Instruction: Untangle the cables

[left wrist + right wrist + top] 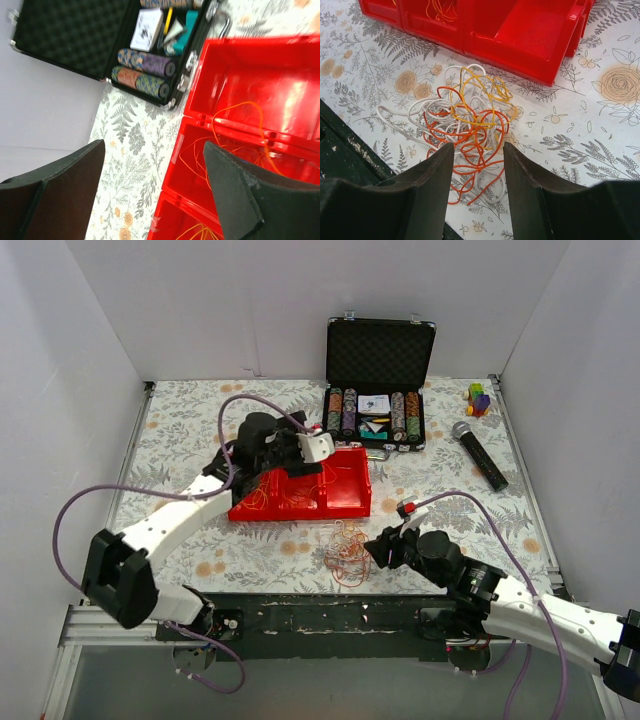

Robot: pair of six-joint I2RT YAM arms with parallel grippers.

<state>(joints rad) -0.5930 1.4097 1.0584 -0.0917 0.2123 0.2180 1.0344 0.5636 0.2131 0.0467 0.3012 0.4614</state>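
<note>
The cables lie as a loose clump of orange, yellow and white loops on the floral tablecloth, just in front of the red tray. In the right wrist view the cables sit right ahead of my right gripper. It is open and low over the clump's near loops, gripping nothing. More thin orange strands lie inside the tray's left compartments. My left gripper hovers over the tray's back left. In the left wrist view that gripper is wide open and empty, above the tray's wall and the orange strands.
An open black case of poker chips stands just behind the tray. A black microphone and small coloured blocks lie at the back right. White walls enclose the table. The table's dark front edge runs close to the clump.
</note>
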